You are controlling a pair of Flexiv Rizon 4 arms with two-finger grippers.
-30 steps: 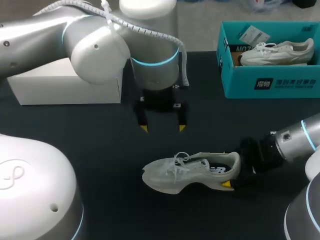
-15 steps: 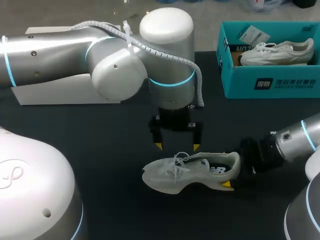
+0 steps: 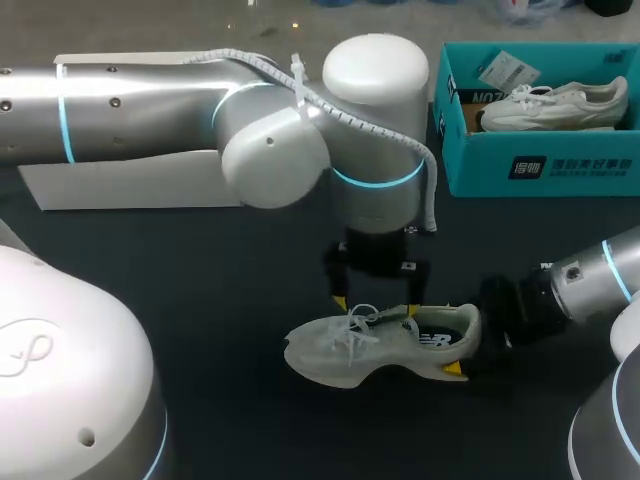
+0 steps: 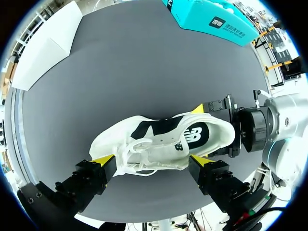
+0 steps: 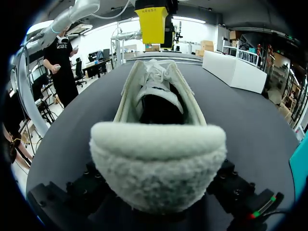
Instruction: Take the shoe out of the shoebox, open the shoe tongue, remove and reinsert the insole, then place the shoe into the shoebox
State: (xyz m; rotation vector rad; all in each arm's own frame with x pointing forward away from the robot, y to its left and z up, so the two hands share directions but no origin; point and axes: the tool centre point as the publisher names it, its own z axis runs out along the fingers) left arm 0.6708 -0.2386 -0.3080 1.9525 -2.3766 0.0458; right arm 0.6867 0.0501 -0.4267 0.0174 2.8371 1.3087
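A white shoe (image 3: pixel 372 347) stands upright on the black table, toe to the left. My right gripper (image 3: pixel 462 342) is shut on its heel, one yellow tip showing at the near side. In the right wrist view the fuzzy heel collar (image 5: pixel 158 159) fills the space between that gripper's (image 5: pixel 159 190) fingers and hides their tips. My left gripper (image 3: pixel 375 305) hangs open just above the laces, one finger toward the toe and one by the ankle opening. The left wrist view shows the shoe (image 4: pixel 163 139) between its open fingers (image 4: pixel 153 160), laces and tongue nearest them.
A teal shoebox (image 3: pixel 540 170) stands at the back right with a second white shoe (image 3: pixel 555 105) inside. A white lid (image 3: pixel 130 187) lies at the back left, partly behind my left arm. Both also show in the left wrist view: the shoebox (image 4: pixel 211 19) and the lid (image 4: pixel 43 53).
My left arm has swung right and come down, bringing its open gripper from the middle of the table to just over the shoe's laces. The right gripper and the shoe have stayed put.
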